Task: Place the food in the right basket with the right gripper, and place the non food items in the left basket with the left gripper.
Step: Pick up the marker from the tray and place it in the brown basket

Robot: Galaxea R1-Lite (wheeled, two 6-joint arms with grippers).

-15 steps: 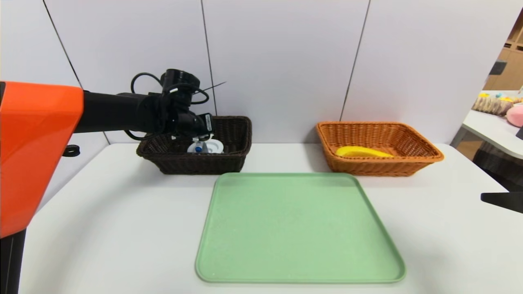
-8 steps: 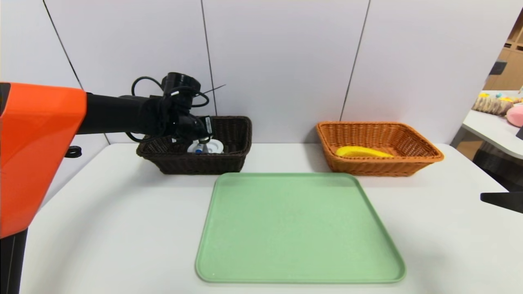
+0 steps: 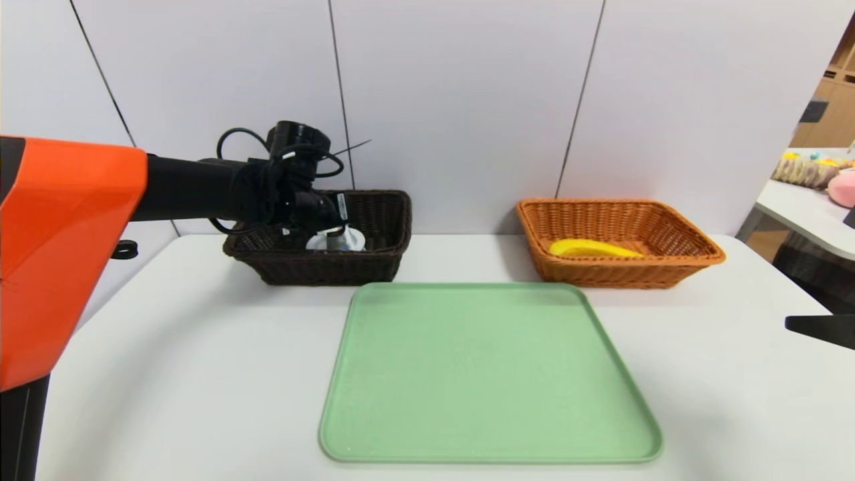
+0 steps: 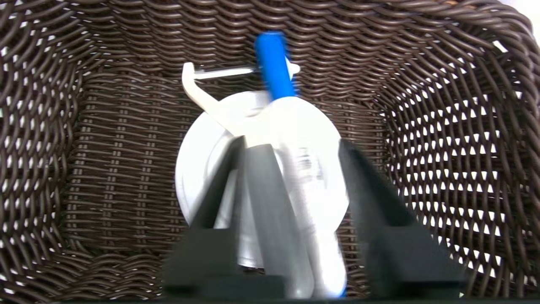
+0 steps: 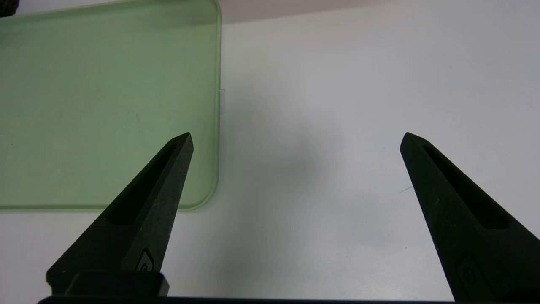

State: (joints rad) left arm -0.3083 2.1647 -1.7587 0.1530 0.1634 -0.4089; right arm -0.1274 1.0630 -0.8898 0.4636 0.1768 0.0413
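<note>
My left gripper [image 3: 328,226] reaches down into the dark brown left basket [image 3: 384,208]. In the left wrist view its jaws [image 4: 293,141] stand apart. A white pen with a blue cap [image 4: 274,63] lies blurred between them, clear of both. Under the pen a white round disc [image 4: 198,169] with a white peeler on it rests on the basket floor [image 4: 105,147]. The orange right basket [image 3: 695,252] holds a yellow banana [image 3: 591,248]. My right gripper [image 5: 295,139] hangs open over bare table beside the tray's corner.
An empty green tray [image 3: 487,374] lies mid-table in front of both baskets, its corner [image 5: 126,84] showing in the right wrist view. The white wall rises close behind the baskets. Part of my right arm [image 3: 821,329] shows at the table's right edge.
The left gripper's jaws have parted and let go of the pen, which now slides loose and blurred. Its blue tip no longer shows in the head view. The right arm has not moved.
</note>
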